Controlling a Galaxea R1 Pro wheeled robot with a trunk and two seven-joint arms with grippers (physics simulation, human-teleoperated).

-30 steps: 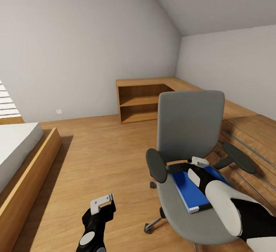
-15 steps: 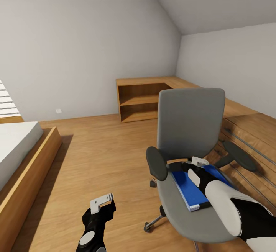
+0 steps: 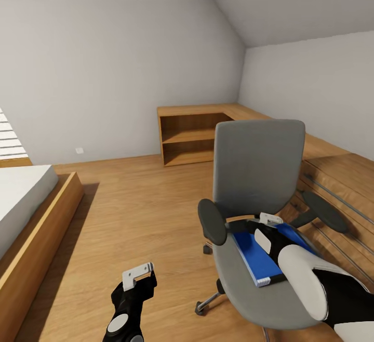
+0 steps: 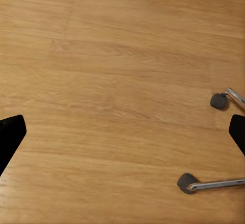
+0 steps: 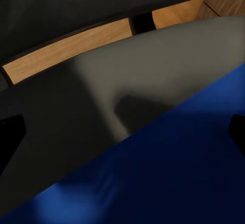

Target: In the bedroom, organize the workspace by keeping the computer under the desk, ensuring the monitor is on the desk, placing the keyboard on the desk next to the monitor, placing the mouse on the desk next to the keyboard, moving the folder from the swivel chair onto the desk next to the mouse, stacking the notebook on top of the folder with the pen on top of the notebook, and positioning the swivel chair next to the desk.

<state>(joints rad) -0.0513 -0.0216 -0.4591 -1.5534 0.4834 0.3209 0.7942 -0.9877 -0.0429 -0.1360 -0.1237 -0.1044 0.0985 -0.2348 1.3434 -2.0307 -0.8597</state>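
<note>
Folder [image 3: 255, 256] flat on swivel chair [image 3: 258, 186] seat, directly under right gripper [image 3: 266, 221], jaws apart, not yet clamped. Left gripper [image 3: 138, 274] jaws apart over floor [image 4: 122, 81], holding nothing. Folder transfer to desk pending; remaining steps unverifiable.

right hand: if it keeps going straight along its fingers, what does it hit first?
Most likely the blue folder lying on the swivel chair seat, with the right hand low over it. The grey seat lies just past the folder's edge; depth is unclear.
</note>
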